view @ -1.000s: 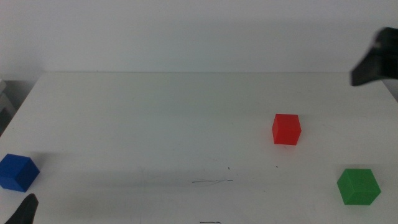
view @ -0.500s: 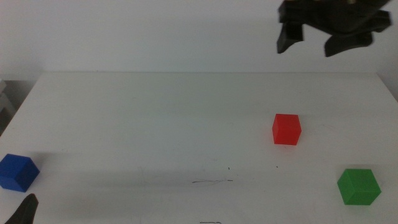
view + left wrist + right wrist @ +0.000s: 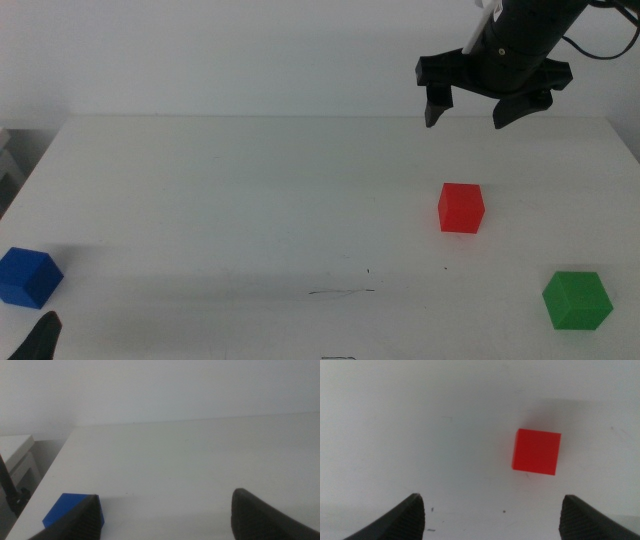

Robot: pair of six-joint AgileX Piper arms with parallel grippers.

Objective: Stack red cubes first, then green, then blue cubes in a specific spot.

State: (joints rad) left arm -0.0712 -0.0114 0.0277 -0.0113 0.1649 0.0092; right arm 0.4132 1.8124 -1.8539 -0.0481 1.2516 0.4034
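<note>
Hovering above the far right of the white worktop (image 3: 250, 180), the right tool (image 3: 484, 104) hangs with jaws spread wide.
Below it the small matte bright-red cube (image 3: 460, 208) sits untouched; the left tool (image 3: 165, 515) waits open at the near left corner.

A small red cube (image 3: 460, 208) sits flat on the white surface, right of centre. A green cube (image 3: 576, 299) rests at the near right, well apart from it. A blue cube (image 3: 28, 277) lies at the near left edge. A faint scribbled line (image 3: 341, 292) marks the near centre.
</note>
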